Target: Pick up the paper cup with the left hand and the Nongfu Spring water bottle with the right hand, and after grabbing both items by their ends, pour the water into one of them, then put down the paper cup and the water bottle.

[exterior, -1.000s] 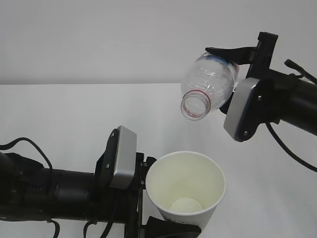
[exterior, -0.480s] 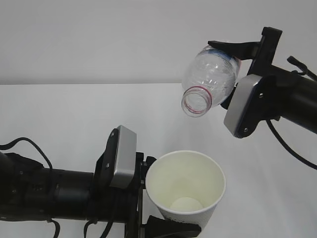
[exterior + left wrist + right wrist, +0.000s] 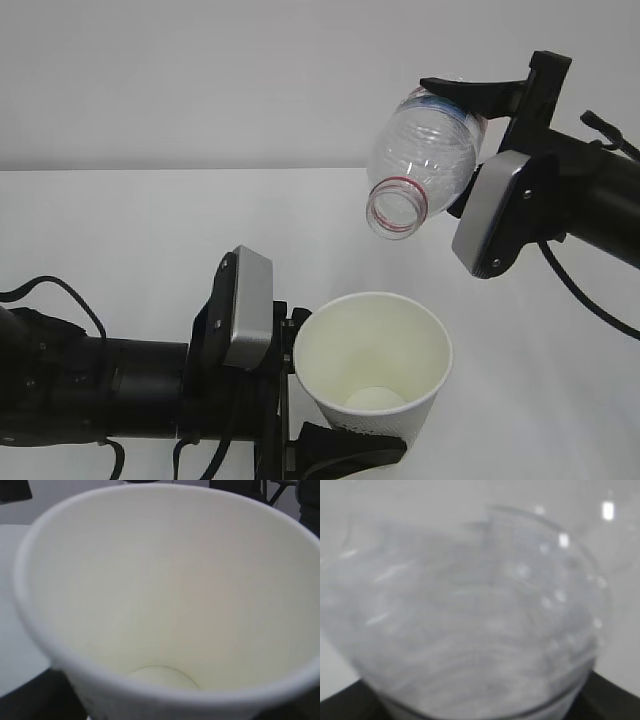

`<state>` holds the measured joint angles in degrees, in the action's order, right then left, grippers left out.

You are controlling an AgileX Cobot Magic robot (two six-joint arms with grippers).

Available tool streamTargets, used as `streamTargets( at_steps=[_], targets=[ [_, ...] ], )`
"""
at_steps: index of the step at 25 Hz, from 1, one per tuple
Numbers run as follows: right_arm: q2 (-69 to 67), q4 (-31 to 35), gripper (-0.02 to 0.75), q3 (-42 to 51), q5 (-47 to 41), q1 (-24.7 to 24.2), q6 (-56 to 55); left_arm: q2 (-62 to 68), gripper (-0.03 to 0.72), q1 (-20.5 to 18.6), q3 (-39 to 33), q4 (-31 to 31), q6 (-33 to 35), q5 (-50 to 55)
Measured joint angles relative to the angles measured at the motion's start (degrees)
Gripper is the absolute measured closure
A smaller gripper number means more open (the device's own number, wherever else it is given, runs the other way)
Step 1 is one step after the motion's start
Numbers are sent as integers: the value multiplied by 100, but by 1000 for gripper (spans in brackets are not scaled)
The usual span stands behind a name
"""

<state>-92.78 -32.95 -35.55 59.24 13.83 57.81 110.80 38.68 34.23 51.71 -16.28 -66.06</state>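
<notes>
I have both items up off the white table, so the pick-up half looks done. My left hand is closed around the lower part of the paper cup, holding it upright low in the exterior view; the left wrist view looks straight into its pale inside, and I see no water pooled at the bottom there, though a thin layer would be hard to make out. My right hand is clamped on the base end of the Nongfu Spring water bottle, one black finger lying over its top side, with the bottle tipped so its open, red-ringed mouth points down and toward the camera, above the cup and a little to its right, well apart from the rim. I see no stream leaving the mouth, and the bottle looks empty or nearly so; the right wrist view is too blurred to settle it. I judge we are at the pouring step, with setting both down yet to do
</notes>
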Motion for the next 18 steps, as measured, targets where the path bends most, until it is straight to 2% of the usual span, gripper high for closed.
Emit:
streamTargets(
  at_steps=[18],
  targets=[
    [0, 65, 253, 0, 149, 0, 288, 0, 109, 0, 0, -193, 0, 0]
  ],
)
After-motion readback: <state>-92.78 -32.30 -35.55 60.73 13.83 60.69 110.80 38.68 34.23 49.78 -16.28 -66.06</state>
